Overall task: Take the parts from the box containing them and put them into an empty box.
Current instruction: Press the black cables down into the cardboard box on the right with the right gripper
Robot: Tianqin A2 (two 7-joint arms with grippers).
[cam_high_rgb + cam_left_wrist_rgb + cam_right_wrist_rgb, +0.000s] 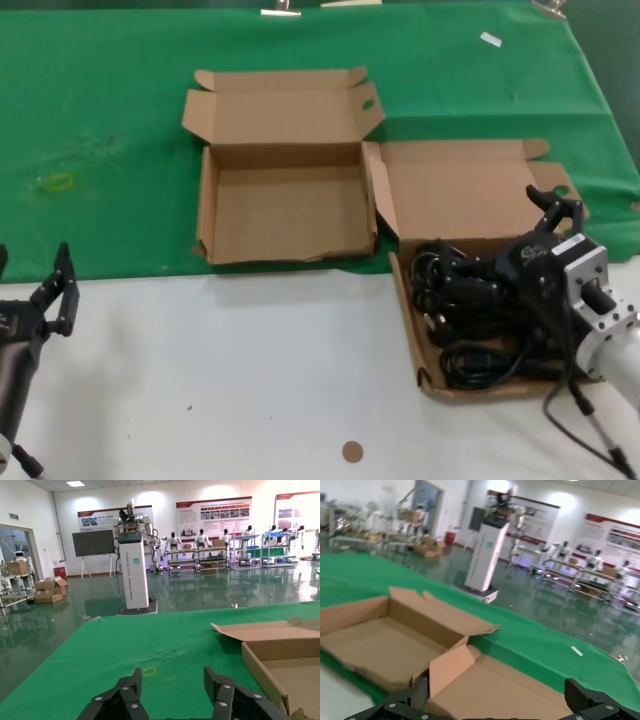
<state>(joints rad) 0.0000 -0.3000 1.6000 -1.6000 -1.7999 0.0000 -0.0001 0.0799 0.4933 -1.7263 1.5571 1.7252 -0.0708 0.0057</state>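
While all the parts (pixel 470 325) sit in the box containing them (pixel 460 195), w/ the empty box (pixel 285 215) bare on the worktop (pixel 250 380), the right end effector (pixel 548 225) hovers over them, fingers apart, and the left end effector (pixel 55 290) idles spread, so nothing's moved yet.

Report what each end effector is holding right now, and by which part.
Nothing is held. The right end effector is open above the parts in their box. The left end effector is open and parked at the table's near left.

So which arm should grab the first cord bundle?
Right, probably. The right pincer hangs open above the box containing them, close over the parts. The left pincer waits open at the near left edge, nearer than the empty box.
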